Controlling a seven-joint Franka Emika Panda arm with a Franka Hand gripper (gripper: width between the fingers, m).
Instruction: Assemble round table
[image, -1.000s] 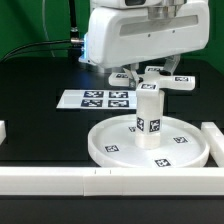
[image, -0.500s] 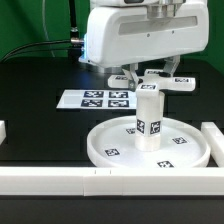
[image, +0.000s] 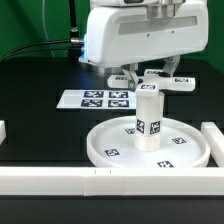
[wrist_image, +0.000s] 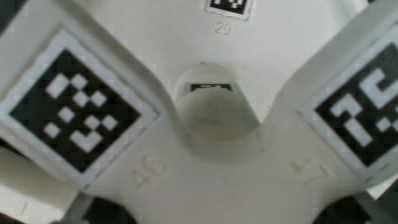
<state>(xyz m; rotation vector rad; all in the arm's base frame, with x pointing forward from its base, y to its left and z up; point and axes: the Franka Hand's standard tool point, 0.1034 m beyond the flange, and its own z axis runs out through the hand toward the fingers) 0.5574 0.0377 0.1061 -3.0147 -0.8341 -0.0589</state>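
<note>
White post (image: 148, 118) stands upright on the disc (image: 97, 143) — cross-shaped piece (image: 182, 84) just above.

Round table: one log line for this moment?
post upright on disc hub | cross piece on top of post, at claw | claw state unclear

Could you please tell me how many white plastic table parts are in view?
3. The large rimmed white plastic disc lies in front; the short white cylinder post stands upright on its centre; the flat white cross-shaped piece is on the post's top. Others may be hidden.
</note>
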